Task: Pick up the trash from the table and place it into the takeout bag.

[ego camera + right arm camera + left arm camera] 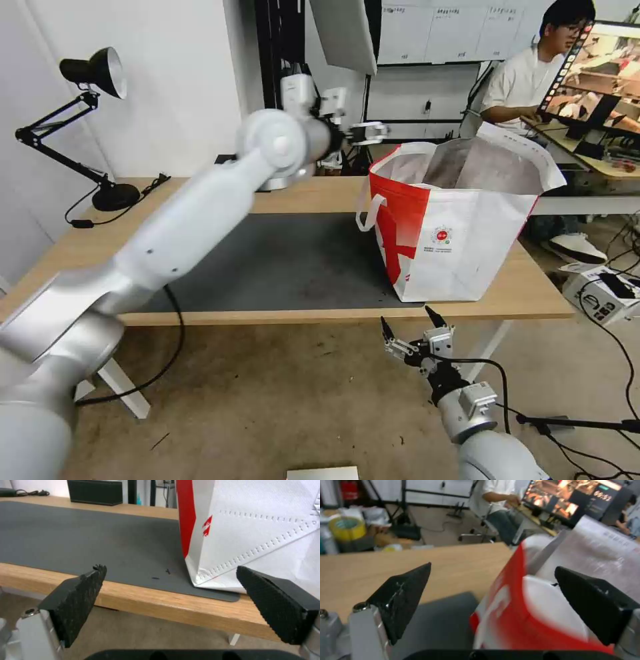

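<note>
The takeout bag (460, 220) stands upright and open on the right part of the table (73, 247), partly on the dark grey mat (267, 267). Its silver lining shows at the top. My left arm reaches across the table, and the left gripper (368, 133) hangs open just left of the bag's left rim, high above the table. In the left wrist view the left gripper (493, 580) holds nothing, with the bag's red and white side (520, 620) close beneath it. My right gripper (410, 325) is open and empty, low in front of the table's front edge near the bag's corner (200, 577). The trash is out of view.
A black desk lamp (100, 73) stands at the table's back left corner with its cable. A black box (95, 492) sits at the table's far edge. A seated person and a monitor (600, 73) are at another desk behind the bag. Boxes (600, 293) and cables lie on the floor at right.
</note>
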Robot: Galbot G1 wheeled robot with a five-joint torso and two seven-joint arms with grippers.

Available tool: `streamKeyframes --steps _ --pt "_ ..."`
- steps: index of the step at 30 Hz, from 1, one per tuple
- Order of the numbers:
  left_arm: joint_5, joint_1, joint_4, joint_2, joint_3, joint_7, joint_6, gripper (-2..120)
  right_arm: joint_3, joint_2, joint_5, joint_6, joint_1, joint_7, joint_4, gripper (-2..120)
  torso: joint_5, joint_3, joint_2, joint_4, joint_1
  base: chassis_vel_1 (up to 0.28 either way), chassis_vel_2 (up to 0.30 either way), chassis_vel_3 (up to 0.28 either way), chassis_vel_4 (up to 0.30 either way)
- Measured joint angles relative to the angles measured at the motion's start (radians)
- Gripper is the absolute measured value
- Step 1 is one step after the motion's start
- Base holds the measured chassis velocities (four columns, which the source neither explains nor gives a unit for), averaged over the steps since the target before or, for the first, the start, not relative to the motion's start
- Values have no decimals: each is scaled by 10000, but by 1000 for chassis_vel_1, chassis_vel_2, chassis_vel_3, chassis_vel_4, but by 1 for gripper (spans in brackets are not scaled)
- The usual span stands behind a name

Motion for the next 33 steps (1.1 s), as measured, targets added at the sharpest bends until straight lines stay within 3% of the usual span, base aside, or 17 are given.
streamKeyframes --steps 3,11,14,18,22,24,26,30,33 --pt "48 1167 -823 747 -656 2 -101 100 -1 0 0 0 0 -1 1 100 -3 0 0 -1 0 0 0 0 0" --pt "1098 2723 -1933 1658 -1811 95 -479 100 -1 0 0 0 1 0 0 100 2 0 0 -2 0 0 0 0 0" --pt "1934 4103 -2597 2221 -2970 444 -797 100 -1 0 0 0 1 0 0 100 2 -1 0 -2 -1 0 0 0 0" --pt "2759 5547 -3010 2652 -3889 706 -1431 100 -1 0 0 0 1 0 0 100 1 -1 0 -2 -1 0 0 0 0" --pt "3388 6555 -3191 2800 -4398 792 -2036 100 -1 0 0 0 1 0 0 100 2 -1 1 -2 -1 0 0 0 0" --pt "4351 7719 -3236 2759 -4918 894 -2950 100 0 0 0 0 1 0 0 100 3 -1 1 -4 -1 0 0 0 0" --pt "4809 8270 -3239 2673 -5217 1015 -3208 100 -1 -1 0 0 0 0 0 100 1 0 0 -3 0 0 0 0 0" --pt "6343 10476 -3317 2181 -6737 1892 -4374 100 -1 0 0 0 1 0 0 100 0 -1 0 1 -2 0 0 0 0" --pt "6658 11250 -3381 1926 -7366 2225 -4959 100 -1 0 0 0 1 0 0 100 7 -1 0 -3 -1 0 0 0 0"
